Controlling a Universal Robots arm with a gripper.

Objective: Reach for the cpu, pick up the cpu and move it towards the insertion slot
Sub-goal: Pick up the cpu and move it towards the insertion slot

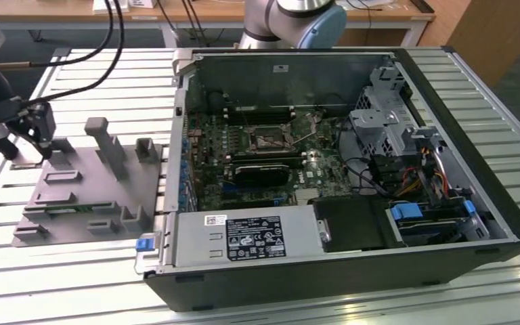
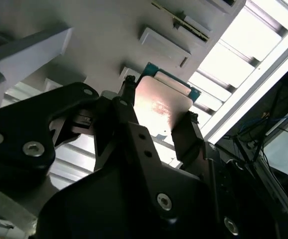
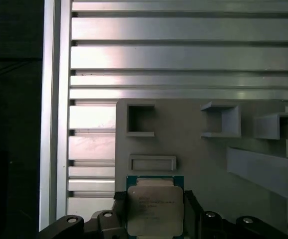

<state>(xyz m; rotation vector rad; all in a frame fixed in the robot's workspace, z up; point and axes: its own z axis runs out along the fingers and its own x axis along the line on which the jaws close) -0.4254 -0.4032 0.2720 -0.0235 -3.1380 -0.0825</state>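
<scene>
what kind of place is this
Probably a robotics lab bench for computer assembly: an open computer case on a slatted aluminium table, a grey fixture plate beside it, and a robot arm whose hand grips a cpu.

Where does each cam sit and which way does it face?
Exterior view: off the arm, looking down on the computer case, fixture plate and gripper.
First wrist view: on the wrist, straight down onto the cpu; gripper fingers show.
Second wrist view: on the wrist, slanting along the gripper.
Both wrist views share the cpu, gripped.
</scene>
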